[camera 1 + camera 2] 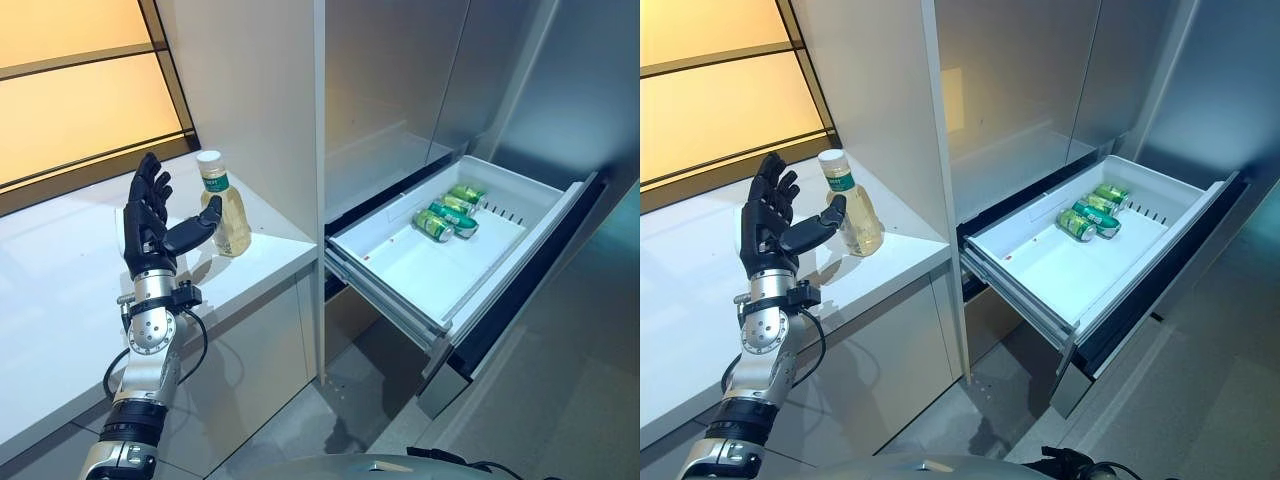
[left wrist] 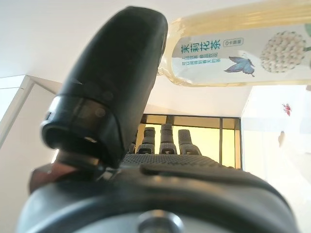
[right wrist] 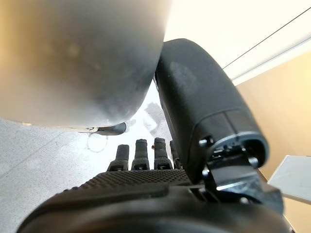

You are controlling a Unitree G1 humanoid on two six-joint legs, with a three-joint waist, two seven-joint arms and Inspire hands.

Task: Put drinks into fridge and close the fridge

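Note:
A bottle [image 1: 228,215] of pale yellow drink with a white cap and green label stands upright on the white counter [image 1: 60,290], near its right end. My left hand [image 1: 148,225] is raised just left of the bottle, fingers straight up and open. Its thumb reaches toward the bottle's side; I cannot tell if it touches. The bottle also shows past the thumb in the left wrist view [image 2: 243,48]. The fridge's white drawer [image 1: 400,295] is pulled out, with green cans [image 1: 448,213] lying at its far end. My right hand [image 3: 146,194] hangs low over the floor, open and empty.
The fridge's grey upper doors [image 1: 400,80] are shut above the drawer. A white cabinet wall [image 1: 260,100] rises right behind the bottle, between counter and fridge. The drawer's near part is bare. Grey floor [image 1: 560,400] lies below and to the right of the drawer.

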